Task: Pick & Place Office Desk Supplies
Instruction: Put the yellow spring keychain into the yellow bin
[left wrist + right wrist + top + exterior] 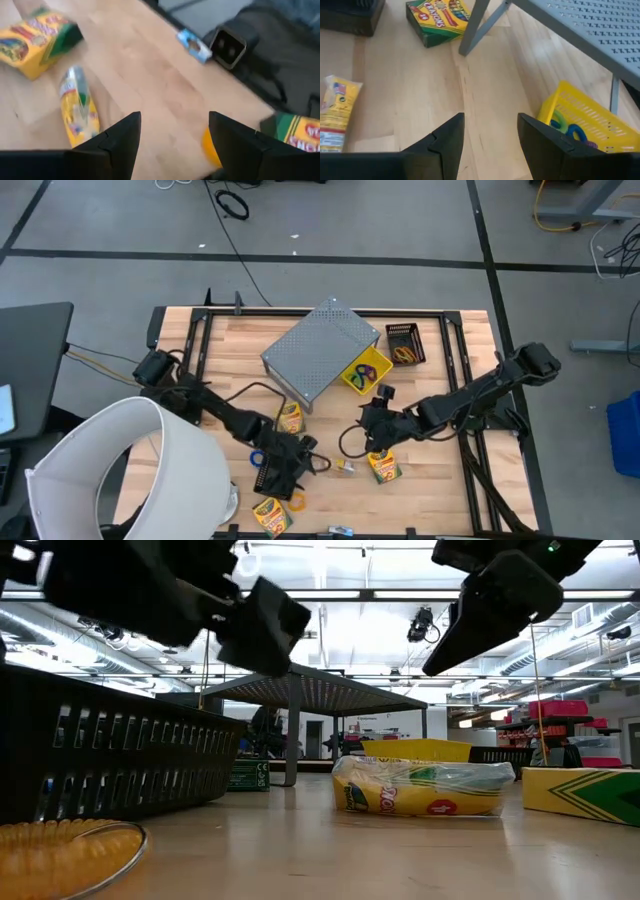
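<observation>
Three yellow-and-green crayon boxes lie flat on the table: one by the shelf (290, 417), one right of centre (383, 467), one at the near edge (270, 515). A small multicoloured packet (345, 467) lies between them. An orange loop (297, 500) and a blue loop (258, 458) lie near my left gripper (298, 468), which hovers open above the table, slanting down; in its wrist view the packet (77, 107) and orange loop (210, 147) lie ahead. My right gripper (366, 426) hovers open, facing the box by the shelf (437, 17).
A grey perforated shelf (322, 350) stands at the back centre, over part of a yellow basket (365, 370) holding loops. A black basket (403, 343) sits behind it, and another black basket (120, 755) under my left arm. A big white cylinder (130, 470) stands at the near left.
</observation>
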Tool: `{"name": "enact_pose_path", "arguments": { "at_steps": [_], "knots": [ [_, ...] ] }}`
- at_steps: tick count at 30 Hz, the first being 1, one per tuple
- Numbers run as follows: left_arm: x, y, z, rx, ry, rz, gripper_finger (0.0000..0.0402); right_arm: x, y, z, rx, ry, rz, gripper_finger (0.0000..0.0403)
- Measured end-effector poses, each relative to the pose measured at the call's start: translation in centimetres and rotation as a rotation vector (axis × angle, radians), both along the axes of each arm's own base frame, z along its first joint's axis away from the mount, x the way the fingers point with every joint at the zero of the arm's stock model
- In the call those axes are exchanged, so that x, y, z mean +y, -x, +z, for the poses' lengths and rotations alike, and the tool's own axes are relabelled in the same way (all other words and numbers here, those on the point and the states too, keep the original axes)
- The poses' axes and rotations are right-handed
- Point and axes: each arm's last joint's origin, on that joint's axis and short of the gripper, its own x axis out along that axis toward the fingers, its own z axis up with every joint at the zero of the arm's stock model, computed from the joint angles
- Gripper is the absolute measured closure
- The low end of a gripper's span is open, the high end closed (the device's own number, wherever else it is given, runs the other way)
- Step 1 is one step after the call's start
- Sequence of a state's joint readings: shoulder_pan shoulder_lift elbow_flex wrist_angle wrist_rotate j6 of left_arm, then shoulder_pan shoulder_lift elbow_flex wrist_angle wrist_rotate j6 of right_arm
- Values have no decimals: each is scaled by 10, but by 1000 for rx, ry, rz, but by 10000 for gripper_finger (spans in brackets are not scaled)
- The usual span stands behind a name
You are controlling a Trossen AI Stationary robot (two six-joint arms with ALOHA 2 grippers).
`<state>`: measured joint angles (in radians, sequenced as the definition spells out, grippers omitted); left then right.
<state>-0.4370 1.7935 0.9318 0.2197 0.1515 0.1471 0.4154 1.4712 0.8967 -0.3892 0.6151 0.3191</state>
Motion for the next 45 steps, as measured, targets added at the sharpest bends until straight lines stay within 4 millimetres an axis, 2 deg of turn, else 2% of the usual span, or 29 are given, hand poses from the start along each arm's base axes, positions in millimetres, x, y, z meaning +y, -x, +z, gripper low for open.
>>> {"name": "enact_pose_path", "arguments": {
  "at_steps": [8,13,18,27,37,45],
  "knots": [
    [-13,2,8,76,-137,10,164,3,4,-2,24,-10,3,213],
    [-17,0,8,95,-129,-17,164,3,5,-3,35,-12,-4,213],
    [-29,-9,6,110,-143,-47,164,3,5,-3,41,-8,-3,213],
    [-42,-23,-8,213,-225,-89,164,2,6,-3,50,-4,-3,213],
    [-50,-17,-18,289,-177,-127,164,2,6,-4,55,-2,-3,213],
    [-51,-21,-38,329,-184,-113,164,2,6,-4,55,-1,-3,213]
  ]
}}
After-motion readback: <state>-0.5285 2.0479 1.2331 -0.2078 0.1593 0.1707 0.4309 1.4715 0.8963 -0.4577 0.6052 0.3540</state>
